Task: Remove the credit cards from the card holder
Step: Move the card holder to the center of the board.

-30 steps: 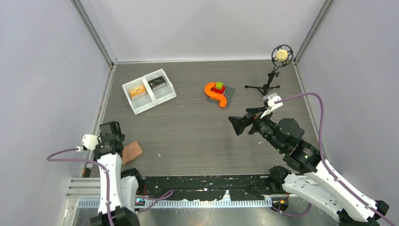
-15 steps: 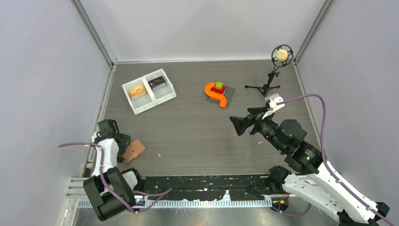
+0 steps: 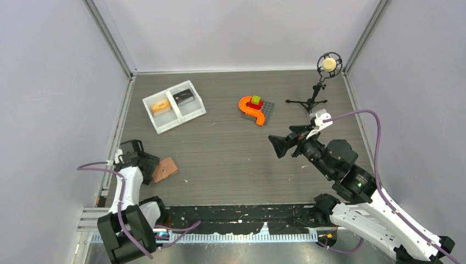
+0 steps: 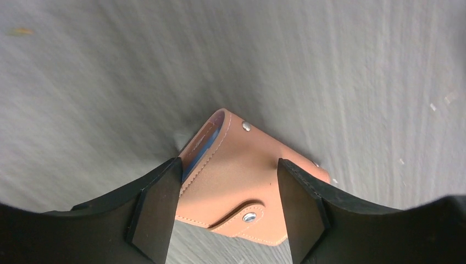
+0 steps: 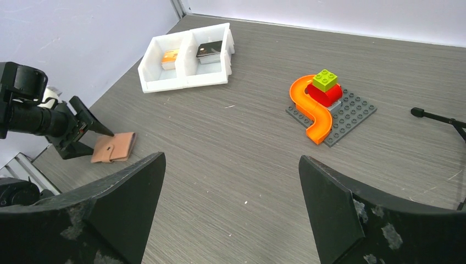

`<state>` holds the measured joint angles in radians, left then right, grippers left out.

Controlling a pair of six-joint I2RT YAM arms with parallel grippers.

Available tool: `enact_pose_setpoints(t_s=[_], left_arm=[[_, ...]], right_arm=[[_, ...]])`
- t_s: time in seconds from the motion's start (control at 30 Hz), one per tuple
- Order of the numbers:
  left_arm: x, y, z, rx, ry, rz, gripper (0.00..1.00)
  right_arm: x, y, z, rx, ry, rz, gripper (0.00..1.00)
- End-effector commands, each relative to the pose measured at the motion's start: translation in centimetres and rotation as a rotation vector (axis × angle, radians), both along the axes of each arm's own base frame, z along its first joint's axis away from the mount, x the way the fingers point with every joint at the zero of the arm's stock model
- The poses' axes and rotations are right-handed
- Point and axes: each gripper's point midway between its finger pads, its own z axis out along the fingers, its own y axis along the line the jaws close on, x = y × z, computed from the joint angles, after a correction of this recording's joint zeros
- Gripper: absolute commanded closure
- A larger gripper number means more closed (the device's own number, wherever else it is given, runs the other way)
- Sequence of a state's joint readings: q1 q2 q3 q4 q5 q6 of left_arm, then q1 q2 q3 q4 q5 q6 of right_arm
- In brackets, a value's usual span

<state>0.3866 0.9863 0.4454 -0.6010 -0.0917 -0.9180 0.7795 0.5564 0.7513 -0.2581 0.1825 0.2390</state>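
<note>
The card holder [image 3: 166,169] is a salmon-brown folded wallet with a snap tab, low at the table's left. The edge of a blue card shows inside its left opening in the left wrist view. My left gripper [image 3: 149,165] comes in low from the left, jaws closed in on the card holder [image 4: 242,170]. One finger [image 4: 159,203] touches its seam edge and the other overlaps its right side. Only that edge of the credit cards shows; the holder is folded. My right gripper [image 3: 277,146] hangs wide open and empty above mid-table, and from it the card holder [image 5: 114,147] shows far left.
A white two-compartment tray [image 3: 160,128] at the back left holds an orange item and a dark item. An orange and red brick model on a grey plate [image 3: 255,109] sits at back centre. A microphone stand [image 3: 316,91] stands back right. The left wall is close.
The left arm swung round and its jaws narrowed on the card holder, which slid and turned a little up and to the right. The right arm barely moved.
</note>
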Motion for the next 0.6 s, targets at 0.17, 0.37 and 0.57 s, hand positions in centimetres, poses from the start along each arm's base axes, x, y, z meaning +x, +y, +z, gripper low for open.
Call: enact_pose_setpoints(t_s=[0.17, 0.37, 0.57], left_arm=[[-0.1, -10.7, -1.5, -0.332, -0.055, -0.165, 0.35], [-0.3, -15.0, -0.7, -0.363, -0.067, -0.258, 0.36], [-0.4, -19.4, 0.9, -0.362, -0.077, -0.391, 0.37]], right_arm=[[0.2, 0.1, 1.1, 0.049, -0.021, -0.009, 0.00], [0.2, 0.1, 1.1, 0.055, -0.016, -0.014, 0.00], [0.3, 0.3, 0.8, 0.055, 0.000, -0.014, 0.00]])
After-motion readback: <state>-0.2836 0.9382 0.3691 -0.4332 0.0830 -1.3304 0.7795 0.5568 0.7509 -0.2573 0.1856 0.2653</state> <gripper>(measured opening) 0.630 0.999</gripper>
